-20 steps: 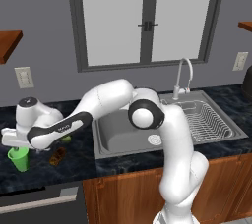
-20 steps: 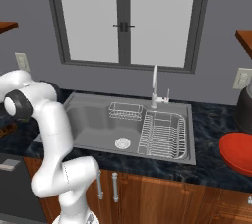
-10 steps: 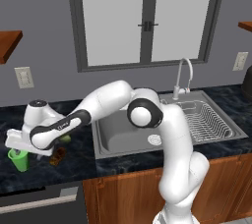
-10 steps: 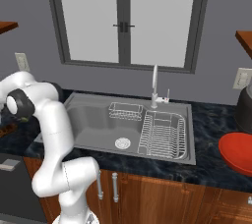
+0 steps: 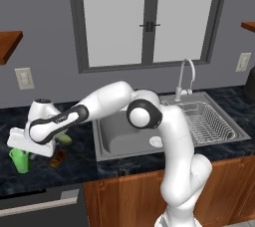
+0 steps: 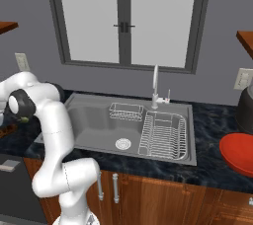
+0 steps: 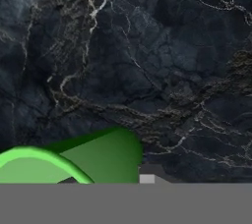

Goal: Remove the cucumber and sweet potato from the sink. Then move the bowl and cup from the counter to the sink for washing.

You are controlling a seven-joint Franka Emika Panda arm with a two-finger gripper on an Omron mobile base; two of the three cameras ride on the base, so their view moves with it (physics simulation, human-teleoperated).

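Arm has dropped onto cup (image 5: pixel 20 160); right base view adds bowl (image 6: pixel 238 153).

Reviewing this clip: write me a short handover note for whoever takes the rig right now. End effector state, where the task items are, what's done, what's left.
End effector: over the cup at the counter's far left, closing on its rim; grip not confirmed.
Cucumber and sweet potato: on the counter left of the sink, just right of the cup.
Bowl: on the counter right of the sink.
Done: both vegetables are out of the basin.
Left: carry the cup into the sink, then the bowl.
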